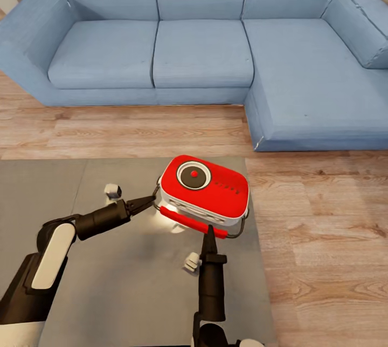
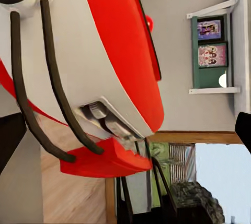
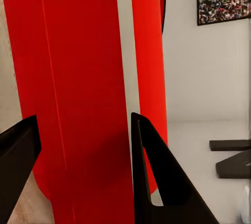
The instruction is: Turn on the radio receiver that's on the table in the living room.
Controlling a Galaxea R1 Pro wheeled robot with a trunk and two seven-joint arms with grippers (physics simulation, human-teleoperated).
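Red casing marks the radio receiver (image 1: 205, 192), lying dial-up near the far right corner of the grey table (image 1: 81, 282), in front of the blue sofa (image 1: 199, 50). My left gripper (image 1: 144, 204) is at the radio's left end, its fingers spread wide apart; it does not pinch the thin handle. My right gripper (image 1: 208, 230) sits at the near edge, and in its wrist view the fingers (image 3: 157, 182) are partly closed on the red handle, apparently gripping it. The dial (image 1: 193, 174) still shows a red centre, so I judge the radio unswitched. To press well: steady the body with one gripper, bring one fingertip straight down onto the dial centre, and avoid sliding it off the edge.
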